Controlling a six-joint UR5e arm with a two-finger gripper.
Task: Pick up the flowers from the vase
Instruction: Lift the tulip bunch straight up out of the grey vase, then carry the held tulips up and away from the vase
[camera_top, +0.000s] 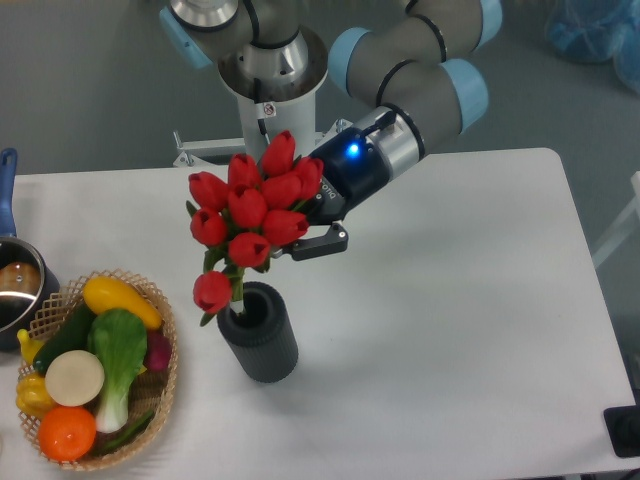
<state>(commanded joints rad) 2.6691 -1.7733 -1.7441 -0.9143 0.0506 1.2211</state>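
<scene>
Flowers (252, 215) in vase (261, 334) — claw (312, 232) at bunch; fingers mostly hidden, grasp unclear.

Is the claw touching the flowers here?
Cannot tell. In the camera view the claw meets the right side of the flowers, but the buds hide its fingertips, so neither contact nor gap shows plainly.

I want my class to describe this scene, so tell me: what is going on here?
A robot arm has its gripper at the bunch of red flowers, which hides most of the fingers, so the grasp is unclear. The stems reach the mouth of the dark vase on the white table. A wicker basket of vegetables sits left.
</scene>
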